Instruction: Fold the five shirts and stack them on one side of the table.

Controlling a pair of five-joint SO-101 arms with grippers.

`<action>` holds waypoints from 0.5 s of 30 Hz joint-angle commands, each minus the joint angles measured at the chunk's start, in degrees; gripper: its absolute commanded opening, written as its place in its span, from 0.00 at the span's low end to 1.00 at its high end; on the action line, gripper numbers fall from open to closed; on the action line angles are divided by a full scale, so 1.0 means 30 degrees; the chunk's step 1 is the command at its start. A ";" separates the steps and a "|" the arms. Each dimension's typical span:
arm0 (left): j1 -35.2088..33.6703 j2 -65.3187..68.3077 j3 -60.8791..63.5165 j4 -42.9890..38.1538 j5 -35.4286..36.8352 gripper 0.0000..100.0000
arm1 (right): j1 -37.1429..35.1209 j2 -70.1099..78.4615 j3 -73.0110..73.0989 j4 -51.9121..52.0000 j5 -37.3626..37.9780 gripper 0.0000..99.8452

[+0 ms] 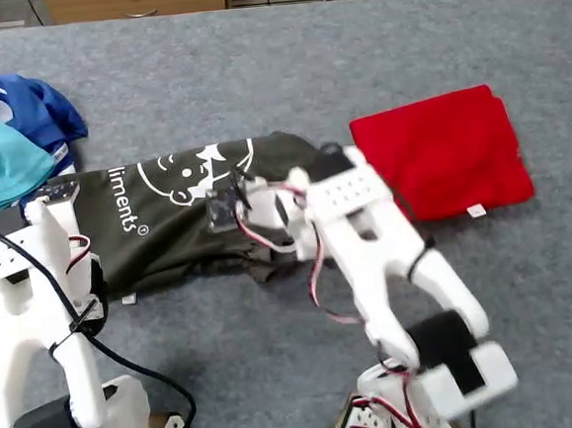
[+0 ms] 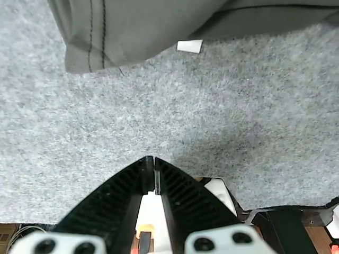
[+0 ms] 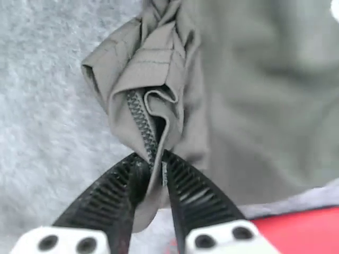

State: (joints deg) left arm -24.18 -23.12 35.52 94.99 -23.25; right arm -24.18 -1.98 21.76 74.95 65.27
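Spread crosswise over the middle of the grey surface (image 1: 352, 50): olive shirt (image 1: 169, 233), partly flattened, rumpled along its near edge. Across its chest, white print (image 1: 179, 173) with a line-drawn cartoon face and a run of lettering, seen sideways from the high view and partly covered by the arm. At the near hem, a small blank-looking hem label (image 2: 189, 46), too small to read.

Right end effector (image 3: 156, 159) clamped on a bunched fold of the olive shirt (image 3: 254, 95), stitched seam gathered between the ribbed black fingertips (image 3: 183, 182); from above, at the shirt's right part (image 1: 231, 203), under a loop of red and white cable.

Left end effector (image 2: 153, 172) clenched, tips pressed together, nothing between them, over bare surface just off the olive shirt's (image 2: 137, 26) hem.

Right of the olive shirt and close against its end: red shirt (image 1: 445, 152), folded into a neat rectangle, with a white tag (image 1: 477, 211) midway along its near edge, print not legible. Red edge also in the right wrist view (image 3: 302, 233).

At the far left, crumpled together and cut off by the frame edge: blue shirt (image 1: 30, 105) with part of a white logo, and teal shirt (image 1: 0, 162) lying on it, touching the olive shirt's end.
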 commanded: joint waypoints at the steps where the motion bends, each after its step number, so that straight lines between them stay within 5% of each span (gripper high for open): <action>1: -0.0059 -0.0513 -0.1436 0.0352 -0.0029 0.02 | 0.0190 0.2564 -0.5289 0.1055 0.1553 0.00; 15: -0.1582 -0.0396 -0.3048 0.0879 -0.0147 0.02 | -0.0630 1.3231 -1.8623 0.2286 0.3136 0.05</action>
State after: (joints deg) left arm -28.57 -23.12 28.66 97.27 -23.25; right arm -24.70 37.14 -26.77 79.34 74.59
